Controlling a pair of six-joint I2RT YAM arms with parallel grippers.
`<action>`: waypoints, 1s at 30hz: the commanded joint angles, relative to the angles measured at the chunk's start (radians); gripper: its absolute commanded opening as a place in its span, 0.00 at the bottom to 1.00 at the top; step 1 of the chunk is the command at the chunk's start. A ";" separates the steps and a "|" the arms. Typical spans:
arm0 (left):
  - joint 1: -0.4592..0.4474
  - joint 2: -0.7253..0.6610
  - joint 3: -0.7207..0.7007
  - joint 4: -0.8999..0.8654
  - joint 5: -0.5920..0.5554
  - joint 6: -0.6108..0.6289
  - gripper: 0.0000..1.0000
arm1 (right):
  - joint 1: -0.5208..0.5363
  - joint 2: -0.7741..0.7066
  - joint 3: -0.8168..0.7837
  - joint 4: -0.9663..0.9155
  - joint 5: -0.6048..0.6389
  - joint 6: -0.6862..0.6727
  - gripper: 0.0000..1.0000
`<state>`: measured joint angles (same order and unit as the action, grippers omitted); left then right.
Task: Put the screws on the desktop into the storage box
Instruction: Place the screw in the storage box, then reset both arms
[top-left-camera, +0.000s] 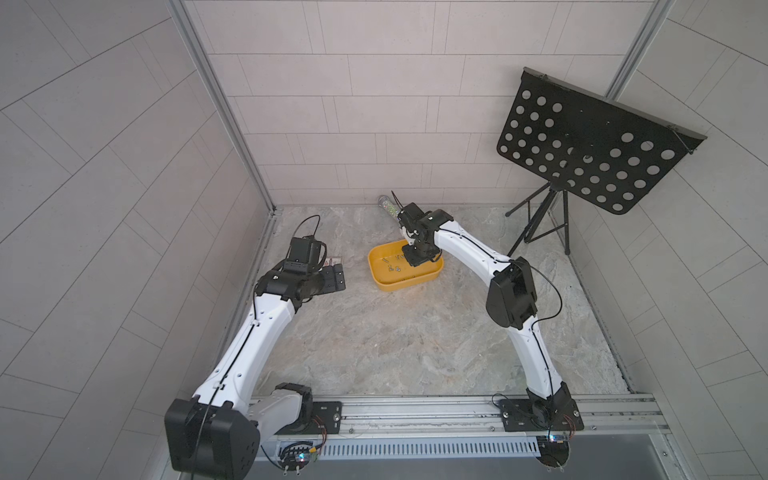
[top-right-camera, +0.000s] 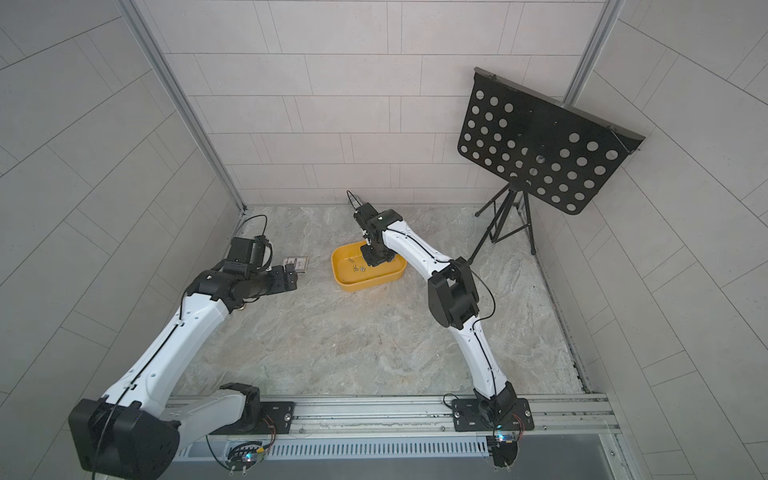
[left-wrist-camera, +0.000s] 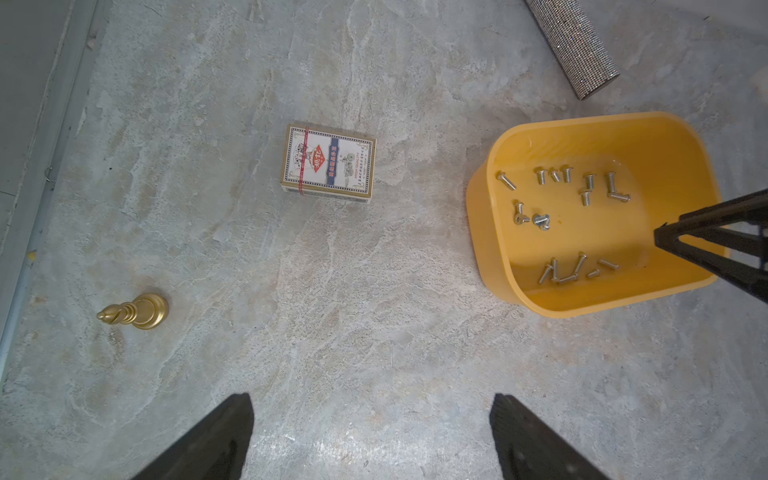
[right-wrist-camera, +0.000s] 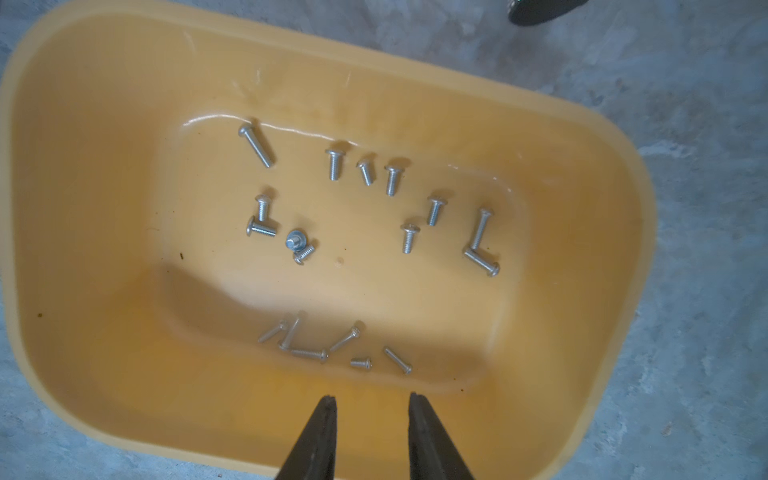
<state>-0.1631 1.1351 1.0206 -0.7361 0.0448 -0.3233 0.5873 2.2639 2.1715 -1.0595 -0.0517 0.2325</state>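
Left hand hangs wide open and empty above the counter, clear of the work. Farther off, right hand hovers over the box, fingers parted and empty, seemingly for a drop. The screws lie inside.

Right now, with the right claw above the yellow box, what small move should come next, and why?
Probably lift the right claw straight up, clear of the storage box. Its jaws stand apart with nothing between them, the screws lie on the box floor, and I see no screw on the desktop.
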 joint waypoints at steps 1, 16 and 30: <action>0.007 0.003 0.000 0.004 -0.006 0.004 0.97 | 0.012 -0.159 -0.071 0.061 0.037 0.002 0.34; 0.014 -0.026 -0.050 0.127 -0.166 0.033 0.97 | -0.195 -0.808 -0.927 0.658 0.283 -0.024 0.55; 0.014 -0.137 -0.327 0.518 -0.536 0.081 0.97 | -0.371 -1.214 -1.711 1.435 0.559 -0.168 0.84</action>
<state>-0.1570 1.0325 0.7570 -0.3557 -0.3599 -0.2642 0.2340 1.0851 0.5205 0.1665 0.4171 0.0845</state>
